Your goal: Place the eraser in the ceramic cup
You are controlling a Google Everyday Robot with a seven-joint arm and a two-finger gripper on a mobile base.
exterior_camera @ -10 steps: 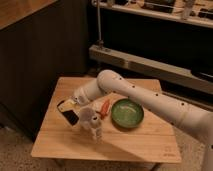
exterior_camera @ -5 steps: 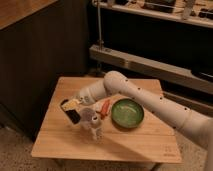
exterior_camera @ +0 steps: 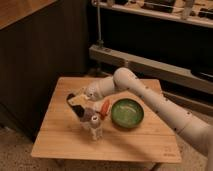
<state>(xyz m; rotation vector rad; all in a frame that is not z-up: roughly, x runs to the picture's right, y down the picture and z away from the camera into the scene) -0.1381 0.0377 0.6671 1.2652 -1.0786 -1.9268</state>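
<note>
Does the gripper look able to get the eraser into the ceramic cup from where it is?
Probably yes. The gripper holds the eraser right above the ceramic cup. The small white bottle stands close in front and the carrot-like piece beside, but neither covers the cup.

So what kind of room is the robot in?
Probably a workshop or test lab. A small wooden table stands on a speckled floor, with metal shelving behind. The gripper holds the eraser above the table, beside a green bowl.
</note>
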